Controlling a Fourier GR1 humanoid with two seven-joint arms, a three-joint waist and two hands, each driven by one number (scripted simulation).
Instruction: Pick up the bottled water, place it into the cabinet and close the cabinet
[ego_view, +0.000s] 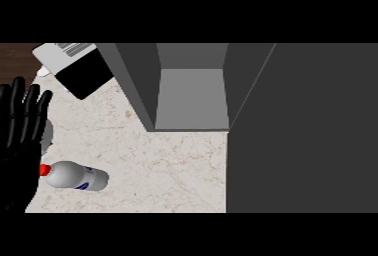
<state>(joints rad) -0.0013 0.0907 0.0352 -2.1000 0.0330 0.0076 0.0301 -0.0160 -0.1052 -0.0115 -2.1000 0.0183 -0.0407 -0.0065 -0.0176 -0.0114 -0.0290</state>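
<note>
The bottled water (76, 176) stands upright on the pale marbled counter (162, 165), near the left edge, its red cap (44, 170) at the top. The left hand (21, 135) shows at the left edge with its fingers straight and spread, pointing to the far side; the cap sits just beside or against its palm, and the fingers do not curl round the bottle. Further off, the grey cabinet (192, 90) stands open, its door (303, 130) swung out across the right side. A black-and-white box (74, 67) lies at the far left corner, left of the cabinet.
</note>
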